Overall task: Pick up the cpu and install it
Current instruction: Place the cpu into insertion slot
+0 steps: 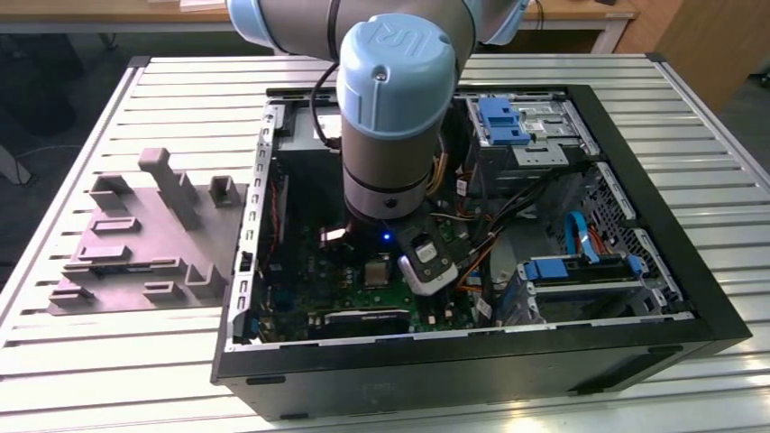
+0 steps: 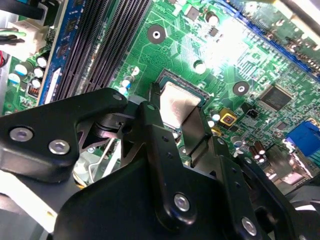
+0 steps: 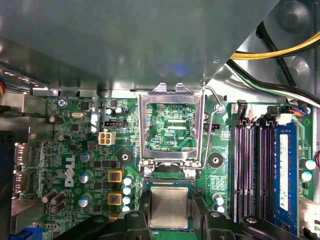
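Arm's reaching down into the open PC case [image 1: 673,271], wrist over the motherboard [image 1: 373,298] a bit left of the case's middle in the exterior view.

The cpu [image 3: 169,207] sits in the socket, silvery lid up, flat and square w/ the frame. In the first wrist view the hinged load plate [image 3: 171,125] stands flipped open at 12 o'clock from the chip, w/ the wire lever [image 3: 212,130] alongside, so the socket isn't clamped yet. RAM slots [image 3: 260,165] lie off toward 3 o'clock.

The gripper [image 2: 177,117] brackets the chip: in the second wrist view one black finger [image 2: 159,125] runs along one edge and the other along the opposite edge, lid showing between them. Fingers look drawn in against or v. close to the sides. Can't tell for sure if they're pinching or just off it; looks more like a light hold or a just-seated chip.

Handling, my guess: light, stiff, thin part. The metal lid is smooth, so prob. slippery under hard pads. Contacts underneath and the socket below are delicate, so no tilt, no sliding, no pressing down. Take it by two opposite side edges, as the fingers sit now.
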`<act>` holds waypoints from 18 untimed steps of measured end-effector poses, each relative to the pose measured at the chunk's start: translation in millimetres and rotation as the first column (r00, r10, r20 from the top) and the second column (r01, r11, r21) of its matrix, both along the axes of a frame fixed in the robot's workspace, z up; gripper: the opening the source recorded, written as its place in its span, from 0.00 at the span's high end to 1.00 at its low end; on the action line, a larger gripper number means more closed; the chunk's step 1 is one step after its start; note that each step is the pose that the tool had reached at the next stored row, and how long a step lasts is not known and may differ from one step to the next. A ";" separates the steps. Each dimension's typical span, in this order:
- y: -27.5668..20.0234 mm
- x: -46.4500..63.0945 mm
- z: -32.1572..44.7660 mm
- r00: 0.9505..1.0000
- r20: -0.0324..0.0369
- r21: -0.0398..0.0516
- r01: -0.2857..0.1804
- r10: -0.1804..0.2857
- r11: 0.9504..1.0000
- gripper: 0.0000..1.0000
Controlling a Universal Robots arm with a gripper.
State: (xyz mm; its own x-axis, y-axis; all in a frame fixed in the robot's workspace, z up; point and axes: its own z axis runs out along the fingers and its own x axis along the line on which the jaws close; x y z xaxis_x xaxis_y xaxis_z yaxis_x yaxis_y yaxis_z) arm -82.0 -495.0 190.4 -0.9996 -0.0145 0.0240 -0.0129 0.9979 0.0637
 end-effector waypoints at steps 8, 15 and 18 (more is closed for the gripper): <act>0.0 -0.1 0.0 1.000 0.000 0.000 0.000 0.000 1.000 0.55; 0.0 -0.2 0.0 1.000 0.000 0.000 0.000 0.000 1.000 0.48; 0.0 -0.2 0.1 1.000 0.000 0.000 0.000 0.000 1.000 0.48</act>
